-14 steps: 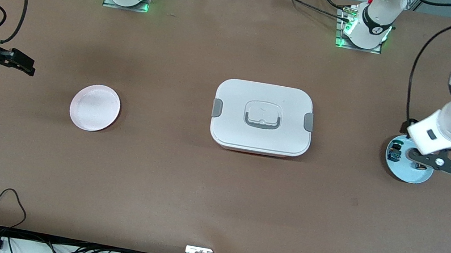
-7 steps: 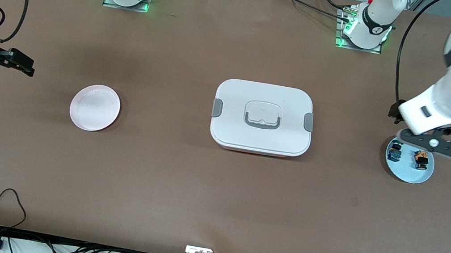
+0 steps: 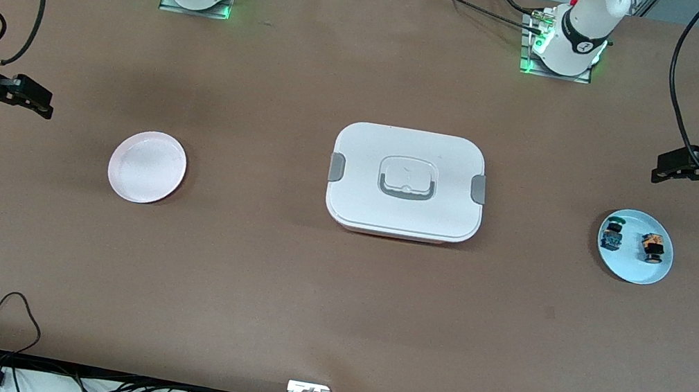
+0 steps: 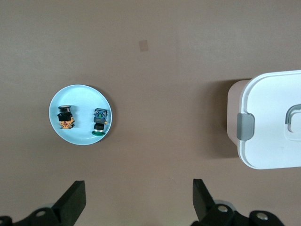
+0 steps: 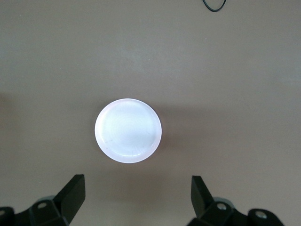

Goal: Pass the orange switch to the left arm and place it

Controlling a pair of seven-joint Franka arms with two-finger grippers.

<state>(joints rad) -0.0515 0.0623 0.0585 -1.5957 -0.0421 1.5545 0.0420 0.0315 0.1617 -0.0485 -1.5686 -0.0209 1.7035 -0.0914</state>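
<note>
1. Orange switch (image 3: 652,247) lies on a pale blue plate (image 3: 632,269) toward the left arm's end of the table (image 3: 305,301); in the left wrist view I see it (image 4: 65,118) lying on its side, black cap and orange body both showing.
2. A blue-and-green switch (image 3: 612,235) lies on the same plate, just beside the orange one but not touching it, on the side toward the box.
3. The box (image 3: 406,182), white with grey side clips and a grey handle recess in its lid, sits in the middle of the table, well apart from both plates, lid on.
4. A pale pink plate (image 3: 147,166) with nothing on it sits toward the right arm's end of the table.
5. My left tool (image 3: 676,167) hangs in the air over bare table near the blue plate, on the side toward the robot bases. Its fingers (image 4: 73,200) are spread wide and grip nothing.
6. My right tool (image 3: 32,97) hangs over the table's end, apart from the pink plate. Its fingers (image 5: 73,190) are also spread wide with nothing between them, and the pink plate shows below it in the right wrist view.
7. Black cables (image 3: 9,310) lie along the table edge nearest the front camera.
</note>
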